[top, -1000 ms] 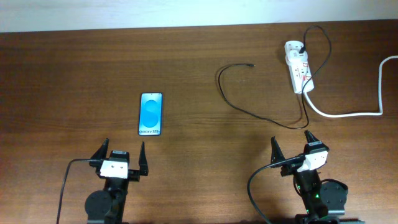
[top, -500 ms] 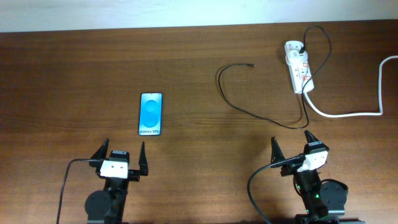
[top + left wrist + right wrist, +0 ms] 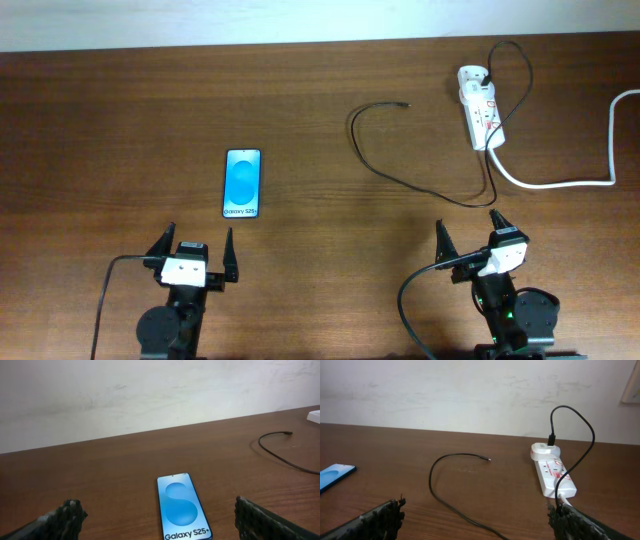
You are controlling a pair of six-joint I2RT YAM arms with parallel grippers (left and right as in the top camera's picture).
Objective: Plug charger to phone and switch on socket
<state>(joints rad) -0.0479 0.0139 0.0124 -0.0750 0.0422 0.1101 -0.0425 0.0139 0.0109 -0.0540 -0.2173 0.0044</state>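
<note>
The phone (image 3: 242,183) lies flat, screen up, left of centre in the overhead frame. The charger (image 3: 352,132) loops across the middle, its free tip well apart from the phone and its adapter seated in the socket (image 3: 480,118) at upper right. Along the bottom edge of the table (image 3: 320,70), the left gripper (image 3: 199,242) and right gripper (image 3: 468,228) stand spread wide, holding nothing.

Blue-screened phone (image 3: 243,183), black charger (image 3: 400,170), white socket (image 3: 480,117)
</note>
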